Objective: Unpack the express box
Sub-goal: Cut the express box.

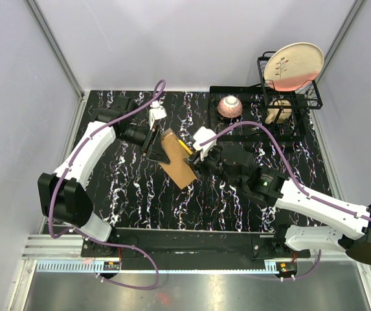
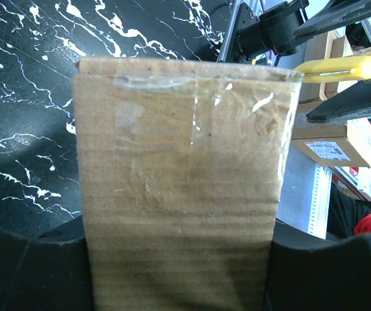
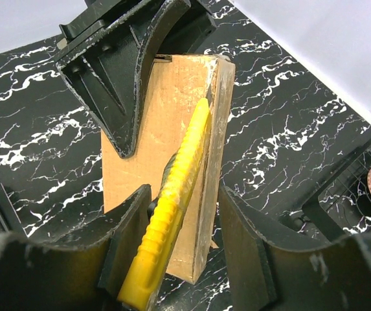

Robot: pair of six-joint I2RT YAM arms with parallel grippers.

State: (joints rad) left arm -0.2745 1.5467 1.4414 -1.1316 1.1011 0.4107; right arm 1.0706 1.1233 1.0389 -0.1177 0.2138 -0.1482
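The express box (image 1: 177, 163), plain brown cardboard with clear tape on it, stands tipped up on the black marble table (image 1: 127, 194) near the middle. My left gripper (image 1: 154, 144) is shut on its far end. In the left wrist view the box (image 2: 185, 168) fills the space between both fingers (image 2: 23, 272). My right gripper (image 1: 195, 159) holds a yellow utility knife (image 3: 175, 201) whose handle lies against one finger. The knife's tip rests along the box's (image 3: 153, 129) taped narrow side. The knife (image 2: 347, 65) also shows past the box's upper right corner.
A black wire dish rack (image 1: 302, 97) stands at the back right with a pink plate (image 1: 293, 63) upright in it. A pink bowl (image 1: 230, 106) sits in the left part of the rack. Grey walls close in the table on three sides.
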